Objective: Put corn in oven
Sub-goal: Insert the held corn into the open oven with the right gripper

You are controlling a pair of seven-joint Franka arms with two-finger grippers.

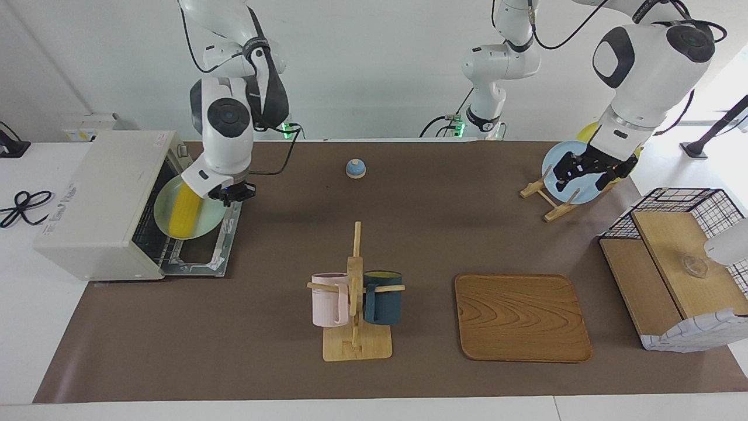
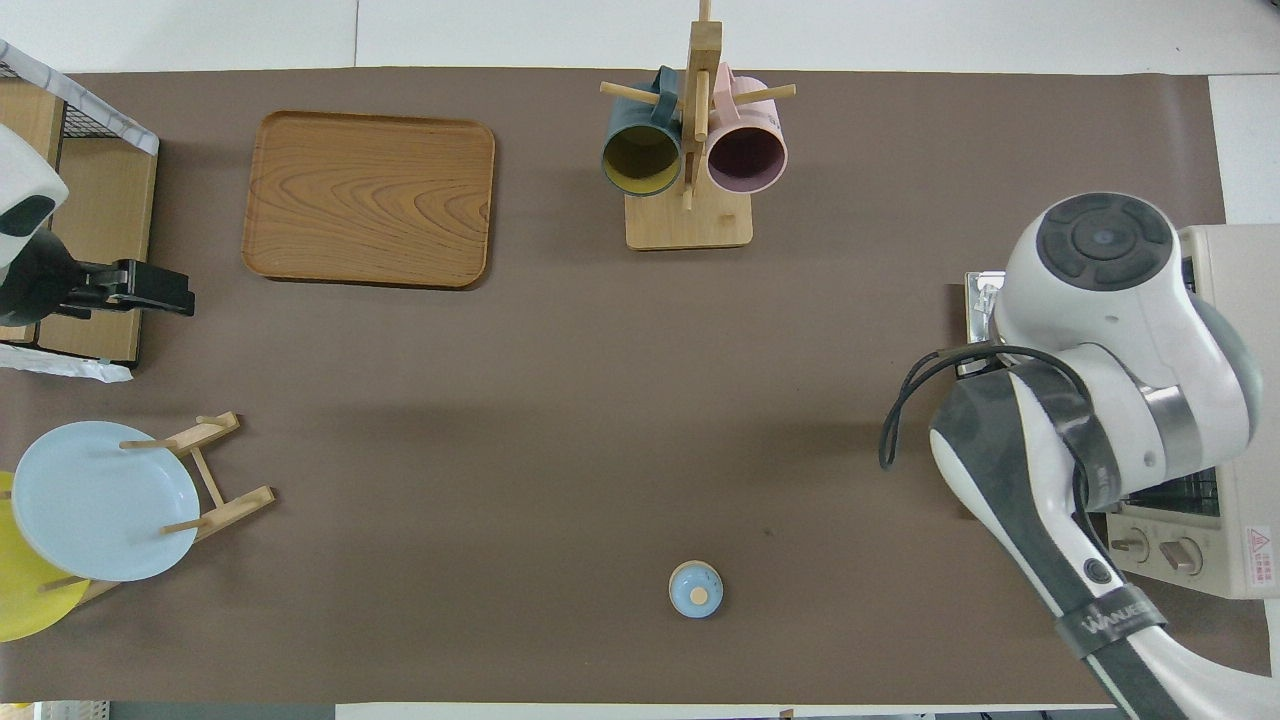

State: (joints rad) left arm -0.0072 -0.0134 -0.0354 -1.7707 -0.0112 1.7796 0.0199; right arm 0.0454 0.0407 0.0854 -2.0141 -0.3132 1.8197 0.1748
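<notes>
Right fingers (image 1: 231,193) pinch green plate (image 1: 201,225) rim; corn (image 1: 184,210) beside them, at oven (image 1: 99,204) mouth.

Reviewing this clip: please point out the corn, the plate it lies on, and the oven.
corn (image 1: 184,211), facing view, middle of the yellow cob.
pale green plate (image 1: 213,216), facing view, bare surface beside the cob.
oven (image 1: 99,199), facing view, cream top panel of the housing.
</notes>
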